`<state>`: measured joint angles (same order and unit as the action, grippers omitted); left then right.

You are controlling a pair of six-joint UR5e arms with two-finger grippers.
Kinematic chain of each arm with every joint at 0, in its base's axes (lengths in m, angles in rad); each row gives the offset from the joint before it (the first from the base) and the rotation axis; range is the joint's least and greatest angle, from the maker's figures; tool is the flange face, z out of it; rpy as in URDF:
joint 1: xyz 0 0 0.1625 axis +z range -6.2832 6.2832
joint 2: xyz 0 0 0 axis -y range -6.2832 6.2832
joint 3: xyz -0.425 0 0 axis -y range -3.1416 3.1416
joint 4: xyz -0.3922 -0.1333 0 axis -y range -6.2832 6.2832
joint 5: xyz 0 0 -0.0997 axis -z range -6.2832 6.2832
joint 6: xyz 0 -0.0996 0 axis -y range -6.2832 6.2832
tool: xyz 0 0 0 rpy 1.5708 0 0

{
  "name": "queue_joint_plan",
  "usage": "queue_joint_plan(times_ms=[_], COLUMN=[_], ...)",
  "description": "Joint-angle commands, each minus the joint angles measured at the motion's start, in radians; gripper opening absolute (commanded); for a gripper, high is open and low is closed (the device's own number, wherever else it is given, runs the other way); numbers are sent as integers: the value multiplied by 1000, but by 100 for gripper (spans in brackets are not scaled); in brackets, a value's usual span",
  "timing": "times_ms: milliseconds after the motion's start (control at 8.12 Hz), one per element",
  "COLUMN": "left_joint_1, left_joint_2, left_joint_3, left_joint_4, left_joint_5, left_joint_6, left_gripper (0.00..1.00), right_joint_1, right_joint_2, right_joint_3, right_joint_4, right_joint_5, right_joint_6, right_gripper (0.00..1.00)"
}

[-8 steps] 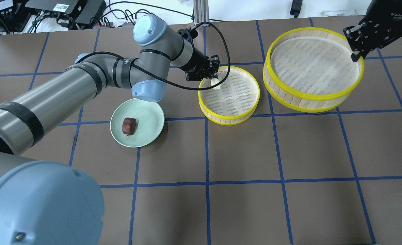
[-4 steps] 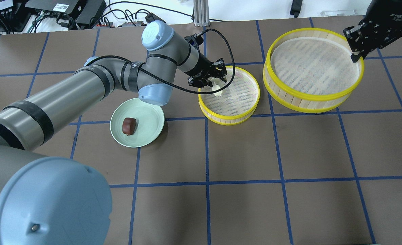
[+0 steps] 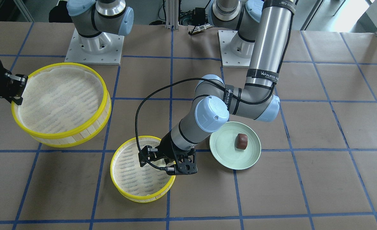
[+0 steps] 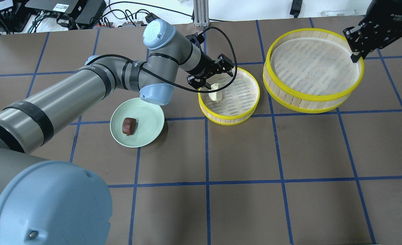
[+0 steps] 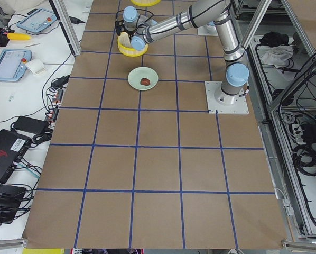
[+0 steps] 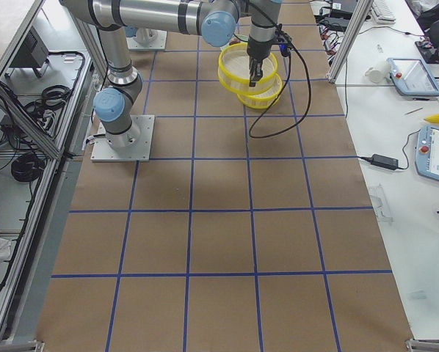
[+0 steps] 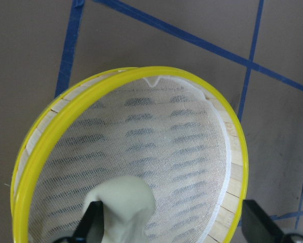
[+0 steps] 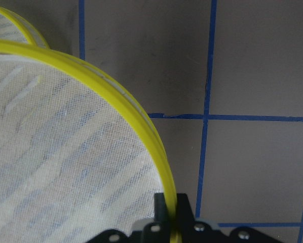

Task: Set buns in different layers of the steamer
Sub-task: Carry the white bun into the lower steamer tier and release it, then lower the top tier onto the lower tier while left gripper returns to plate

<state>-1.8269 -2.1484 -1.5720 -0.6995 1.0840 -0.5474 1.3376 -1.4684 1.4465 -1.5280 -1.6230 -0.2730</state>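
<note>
The pale cream bun (image 4: 215,92) is in the air above the mesh of the small yellow-rimmed steamer tray (image 4: 229,123), near its left wall. My left gripper (image 4: 211,75) hangs open just above the bun, and in the left wrist view the bun (image 7: 123,205) sits between the spread fingers (image 7: 90,223). The dark reddish-brown bun (image 4: 129,125) lies on the pale green plate (image 4: 153,115). My right gripper (image 4: 355,56) is shut on the rim of the large steamer tray (image 4: 306,103), and the right wrist view shows its fingers (image 8: 161,212) clamping the yellow rim.
The plate (image 3: 223,153) sits close beside the small tray (image 3: 111,169), under the left arm's elbow. The large tray (image 3: 60,140) stands just right of the small one in the overhead view. The brown table has blue tape lines.
My left gripper has opened and let go of the cream bun, which is about to land on the small tray's mesh. The right gripper and large tray have not moved.
</note>
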Motion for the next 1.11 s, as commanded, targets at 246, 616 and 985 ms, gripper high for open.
queue_joint_plan(times_ms=[246,616,985], left_joint_1=[-11,49,151], left_joint_2=[39,122,159], left_joint_3=[16,17,-6], left_joint_4=[-15,-223,-397], left_joint_5=[29,209,403], left_joint_6=[-5,154,410], left_gripper=[100,100,100], right_joint_1=[1,15,115], right_joint_2=[-4,-1,25], right_joint_3=[0,2,3], right_joint_4=[0,-3,-69], right_joint_5=[2,18,5], right_joint_6=[6,56,130], right_gripper=[0,0,0])
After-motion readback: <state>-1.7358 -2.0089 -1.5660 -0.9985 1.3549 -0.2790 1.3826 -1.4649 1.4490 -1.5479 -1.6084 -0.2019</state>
